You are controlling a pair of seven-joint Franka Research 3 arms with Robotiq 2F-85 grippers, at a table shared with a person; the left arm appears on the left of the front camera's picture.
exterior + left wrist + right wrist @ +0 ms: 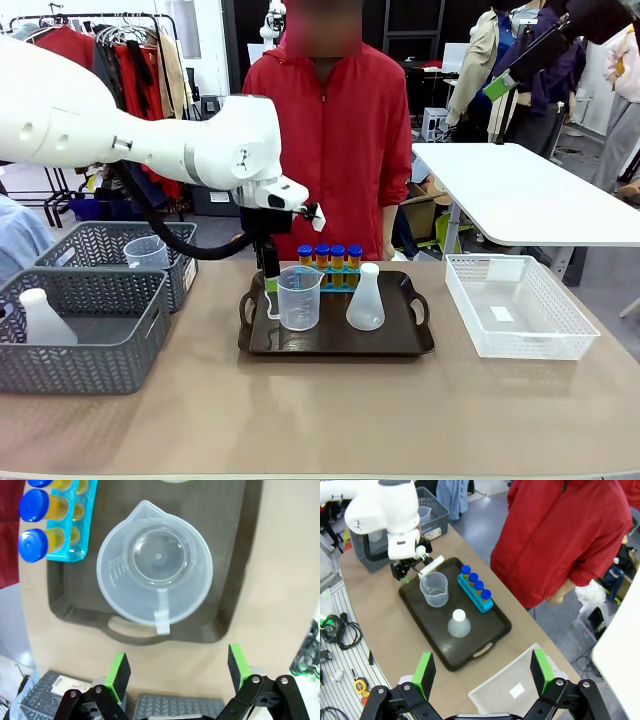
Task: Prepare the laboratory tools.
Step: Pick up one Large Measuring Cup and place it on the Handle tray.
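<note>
On a dark tray (335,340) stand a clear measuring beaker (299,298), a translucent white conical flask (366,299) and a blue rack of orange tubes with blue caps (330,260). My left gripper (268,283) hangs over the tray's left end, just beside the beaker. In the left wrist view its green pads (119,672) stand wide apart and hold nothing, and the beaker (155,570) lies ahead with its handle turned toward them. From high above the table, my right gripper (482,674) looks down on the tray (485,630), open and holding nothing.
Two grey woven baskets (100,340) stand at the table's left, one holding another flask (45,318), the other a beaker (147,252). A white mesh basket (515,305) sits right of the tray. A person in a red jacket (345,130) stands behind the table.
</note>
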